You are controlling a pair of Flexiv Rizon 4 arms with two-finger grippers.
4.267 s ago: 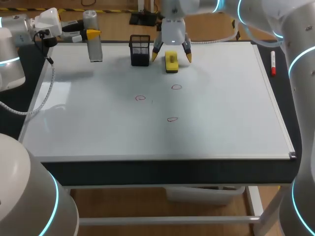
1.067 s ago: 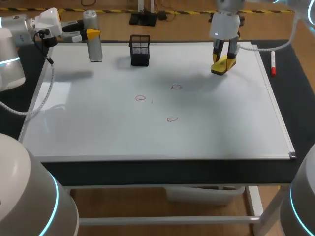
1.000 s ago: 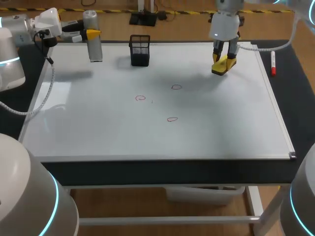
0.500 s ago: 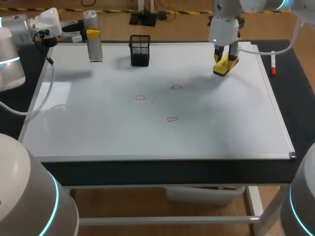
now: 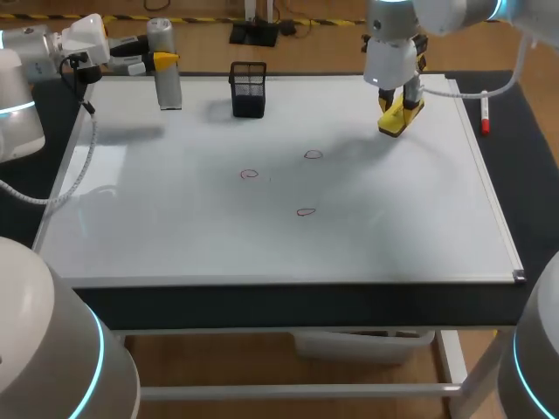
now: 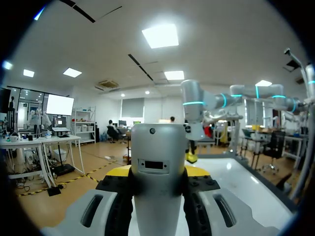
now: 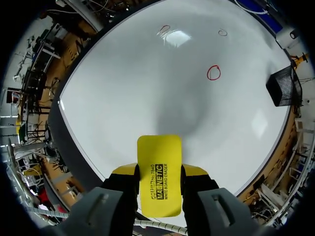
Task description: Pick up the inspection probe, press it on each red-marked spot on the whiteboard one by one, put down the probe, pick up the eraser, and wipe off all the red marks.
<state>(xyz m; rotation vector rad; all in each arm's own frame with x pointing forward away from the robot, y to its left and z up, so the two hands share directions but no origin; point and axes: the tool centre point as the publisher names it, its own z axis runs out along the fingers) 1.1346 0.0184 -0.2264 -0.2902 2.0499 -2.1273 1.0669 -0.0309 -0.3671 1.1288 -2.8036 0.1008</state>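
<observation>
Since the eraser [image 7: 158, 157] looks light and stiff, the right gripper [image 7: 159, 173] clamps its long edges between its jaws, the left gripper [image 6: 157, 173] likewise the slick probe [image 6: 157, 147].

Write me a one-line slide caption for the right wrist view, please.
Right gripper holds the yellow eraser over the whiteboard, with three red marks ahead, not yet wiped.

The probe [image 6: 158, 182] sits between the yellow tips of the left gripper [image 6: 157, 171], and its bottom runs off frame. From above, the right gripper [image 5: 402, 106] hides the eraser [image 5: 390, 125]'s upper part.
</observation>
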